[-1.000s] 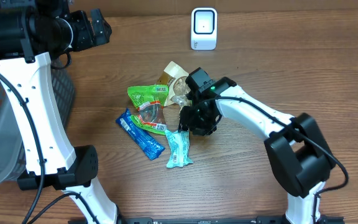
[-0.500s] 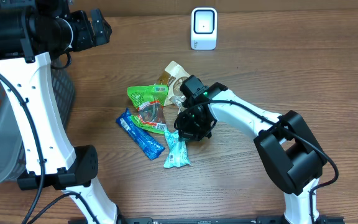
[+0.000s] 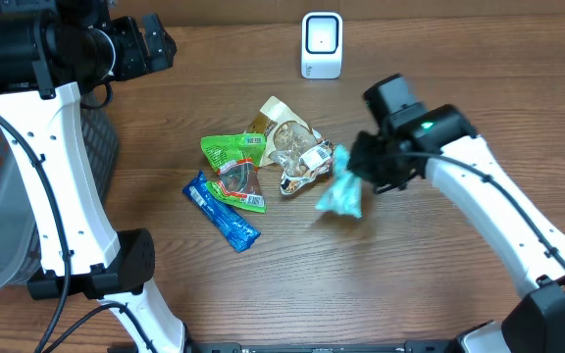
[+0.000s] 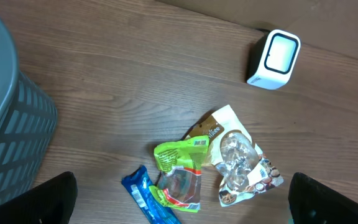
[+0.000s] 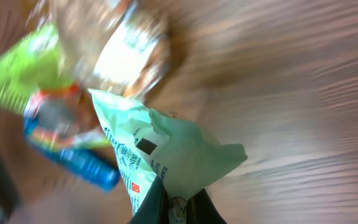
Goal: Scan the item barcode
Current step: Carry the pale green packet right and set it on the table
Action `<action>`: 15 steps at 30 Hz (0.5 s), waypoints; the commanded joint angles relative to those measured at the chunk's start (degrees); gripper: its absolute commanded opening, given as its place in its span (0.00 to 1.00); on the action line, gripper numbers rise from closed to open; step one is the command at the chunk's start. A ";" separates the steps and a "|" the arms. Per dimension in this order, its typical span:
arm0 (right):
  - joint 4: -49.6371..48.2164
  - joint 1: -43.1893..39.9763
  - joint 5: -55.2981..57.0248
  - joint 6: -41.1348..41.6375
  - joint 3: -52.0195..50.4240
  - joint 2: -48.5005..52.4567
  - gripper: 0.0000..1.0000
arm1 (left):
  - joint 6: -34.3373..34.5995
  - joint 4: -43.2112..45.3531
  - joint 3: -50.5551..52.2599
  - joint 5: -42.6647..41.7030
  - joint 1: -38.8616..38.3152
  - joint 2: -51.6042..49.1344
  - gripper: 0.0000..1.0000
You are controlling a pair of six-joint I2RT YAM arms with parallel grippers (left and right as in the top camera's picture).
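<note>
One teal packet (image 3: 339,194) hangs pinched in our right gripper (image 3: 357,175), beside the snack pile (image 3: 263,162); the scanner (image 3: 322,44) lies beyond, slightly leftward. Its blurred long axis seems to dangle. Left gripper (image 3: 160,44) gapes.

Motion-blurred teal packet (image 3: 339,194) overhead, right wrist background smeared, grey basket (image 4: 17,137) cropped at left edge, packet print partly readable.
</note>
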State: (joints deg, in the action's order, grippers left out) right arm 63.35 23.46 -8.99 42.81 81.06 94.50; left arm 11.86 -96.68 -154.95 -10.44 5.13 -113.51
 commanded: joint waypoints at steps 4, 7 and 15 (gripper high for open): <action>-5.60 -8.79 4.55 1.73 -6.78 0.22 0.04 | -0.26 0.02 0.11 0.55 0.11 -0.48 1.00; -13.68 -11.85 -1.07 -2.84 -13.77 0.22 0.04 | -0.26 0.02 0.11 0.55 0.11 -0.50 1.00; -16.96 -14.19 -8.33 -24.52 -18.64 0.22 0.72 | -0.26 0.02 0.11 0.55 0.11 -0.50 1.00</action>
State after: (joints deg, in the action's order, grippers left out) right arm 45.95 10.13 -14.13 31.44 62.39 95.09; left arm 11.86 -96.68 -154.95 -10.44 5.13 -113.54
